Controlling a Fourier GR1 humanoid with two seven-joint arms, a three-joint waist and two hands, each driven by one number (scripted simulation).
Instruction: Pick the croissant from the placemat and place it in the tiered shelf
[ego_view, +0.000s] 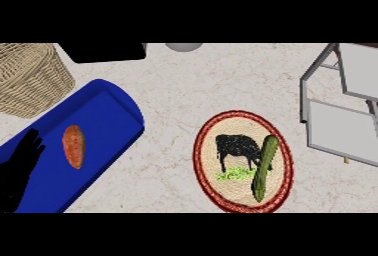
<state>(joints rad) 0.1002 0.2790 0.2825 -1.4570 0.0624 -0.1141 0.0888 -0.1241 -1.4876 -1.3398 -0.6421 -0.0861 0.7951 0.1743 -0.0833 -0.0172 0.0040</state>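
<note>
Here, a smooth green cucumber (263, 169) lies by the right edge of the round woven placemat (238, 125) on the speckled stone counter (170, 85); the left hand (18, 170), fingers spread, rests at the counter's lower left.

Pale marbled desk (170, 85): wicker basket (29, 75) at the far left, blue tray (111, 125) beside it, round placemat (236, 122) at centre, tiered shelf (336, 127) at right.
</note>
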